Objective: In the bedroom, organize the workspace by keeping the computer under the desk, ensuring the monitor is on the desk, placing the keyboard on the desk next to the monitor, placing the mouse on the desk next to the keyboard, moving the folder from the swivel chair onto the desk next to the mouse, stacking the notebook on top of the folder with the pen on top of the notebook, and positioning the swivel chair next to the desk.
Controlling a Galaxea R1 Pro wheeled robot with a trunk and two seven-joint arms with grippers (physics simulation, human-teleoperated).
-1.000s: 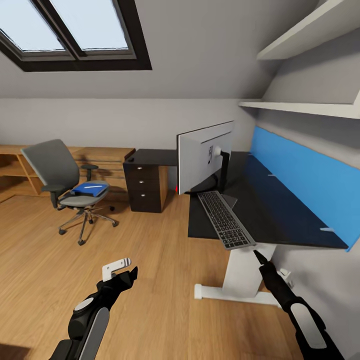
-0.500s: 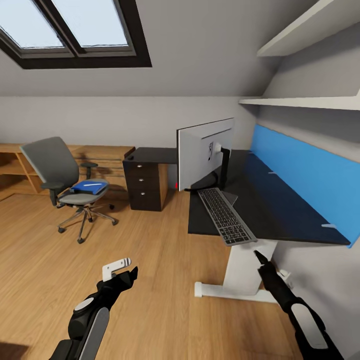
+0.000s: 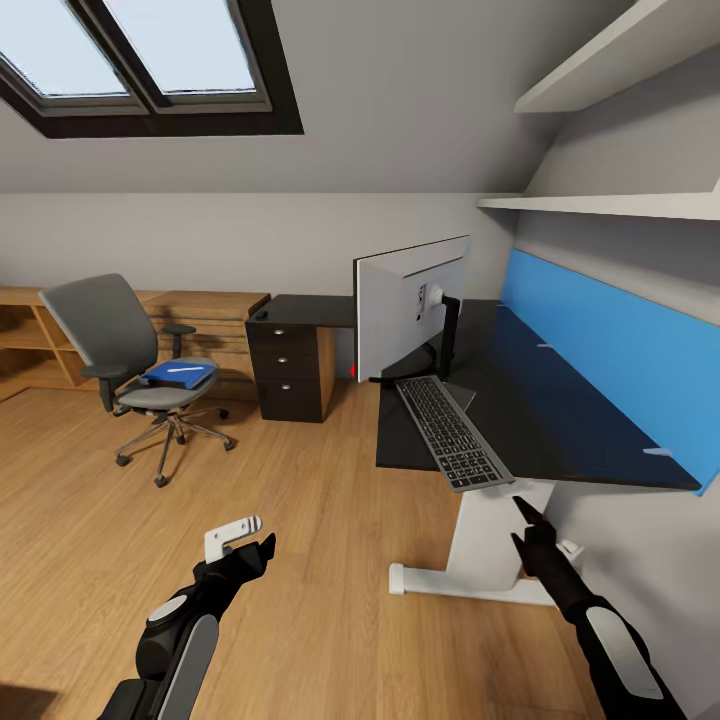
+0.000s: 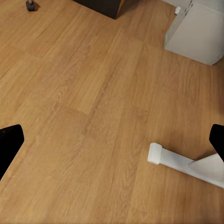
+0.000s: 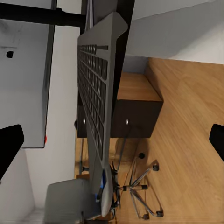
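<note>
Head view: I'm parked facing the worktop (image 3: 560, 420) at right of frame, glossy black top with the blue back panel (image 3: 610, 350) behind it. Monitor (image 3: 405, 310) stands on the worktop at centre frame, silvery back toward me, red light at its lower left corner. Keyboard (image 3: 452, 432) lies just in front of the monitor, its near end hanging over the worktop's front edge. Black drawer unit (image 3: 290, 370) sits left of the monitor, under the worktop's far wing.

Swivel chair (image 3: 125, 360) is at mid left of frame, well apart from the worktop, on the plank floor (image 3: 300, 520). Blue folder (image 3: 180, 376) is on its seat with a thin white pen (image 3: 180, 370) on top; I can't make out the notebook between them.

Left gripper (image 3: 243, 538) hovers low at lower left over bare floor, fingers spread apart, nothing between them. In the left wrist view I see floor, the white worktop foot (image 4: 184, 162) and a light grey box at the upper right, likely the computer (image 4: 198, 30).

Right gripper (image 3: 522, 510) is at lower right, just below the keyboard's overhanging end, not touching it. Right wrist view shows both finger tips (image 5: 9, 147) at the frame edges, wide apart and empty, keyboard (image 5: 100, 107) ahead.
</note>
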